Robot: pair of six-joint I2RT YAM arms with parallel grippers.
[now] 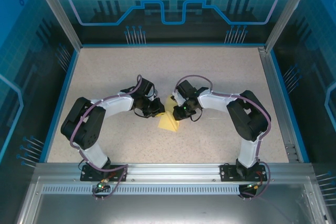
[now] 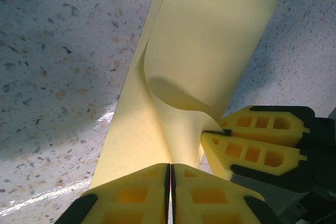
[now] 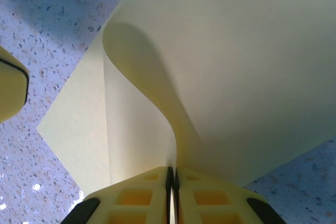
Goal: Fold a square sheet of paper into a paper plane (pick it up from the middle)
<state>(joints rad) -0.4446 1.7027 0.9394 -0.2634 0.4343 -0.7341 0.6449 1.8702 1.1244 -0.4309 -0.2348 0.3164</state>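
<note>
At table (image 1: 157, 77) ctr, pale yellow sheet (image 1: 169, 122) curls over, prob. half-folded.

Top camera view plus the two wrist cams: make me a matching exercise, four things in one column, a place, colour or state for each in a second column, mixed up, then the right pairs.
Column one
1. left claw
2. right claw
3. square sheet of paper
4. table

Column two
A. pale and speckled
B. pale yellow, bent over in a curl
C. shut, clear of the sheet, left of it in the top view
D. shut on the sheet, right of it in the top view

Pairs: 1-C, 2-D, 3-B, 4-A
</note>
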